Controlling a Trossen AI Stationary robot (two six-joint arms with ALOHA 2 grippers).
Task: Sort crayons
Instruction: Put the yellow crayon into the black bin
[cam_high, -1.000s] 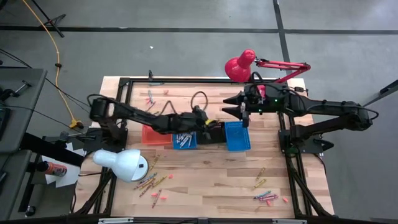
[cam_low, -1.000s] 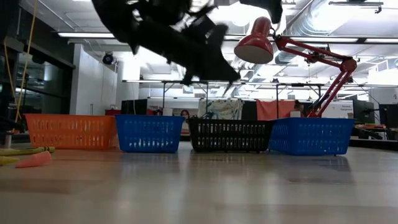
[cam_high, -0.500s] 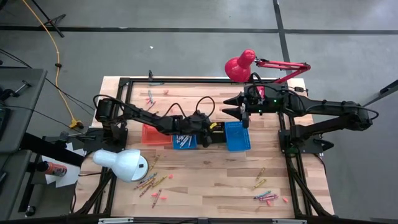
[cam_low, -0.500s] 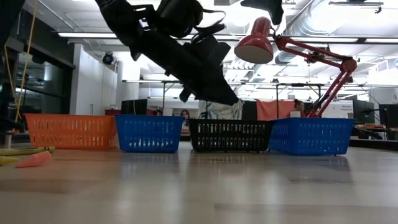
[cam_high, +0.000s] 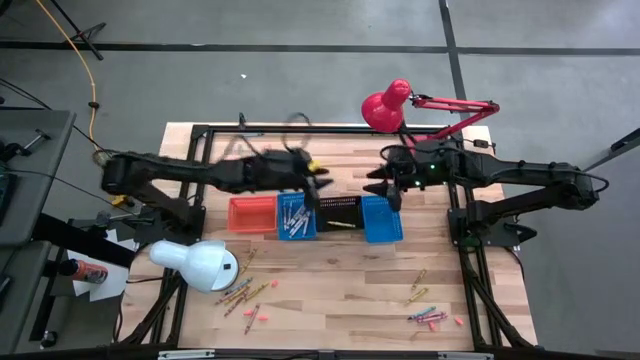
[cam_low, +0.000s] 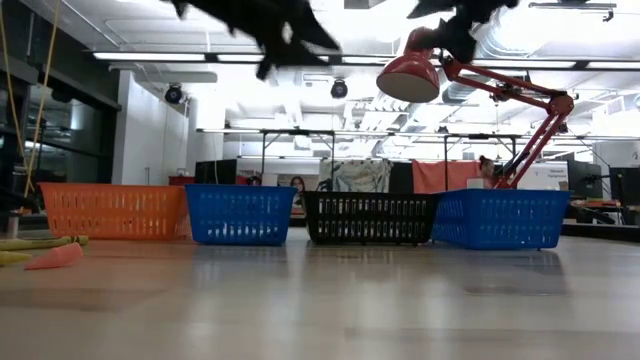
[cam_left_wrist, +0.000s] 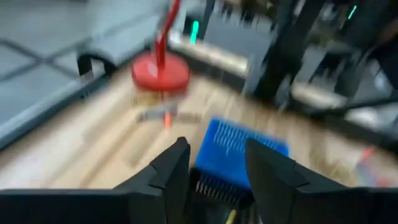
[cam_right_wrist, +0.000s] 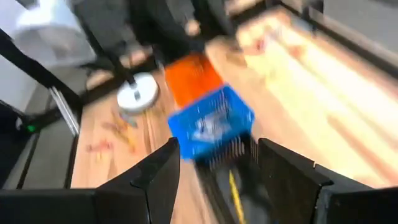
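Observation:
Four mesh baskets stand in a row mid-table: orange, blue, black and blue. Several crayons lie in the left blue basket, and one yellow crayon lies in the black one. Loose crayons lie at the near left, near right and far left. My left gripper hangs open above the far side of the baskets, with nothing between its fingers. My right gripper hovers open and empty beyond the right blue basket.
A red desk lamp reaches in over the far right. A white lamp stands at the near left. Black frame rails run along the table's edges. Bare wood lies between the baskets and the near crayon piles.
My left gripper has risen from just over the black basket and drawn back toward the table's left and far edge. A yellow crayon now lies in the black basket where it hovered. My right gripper has tipped down a little.

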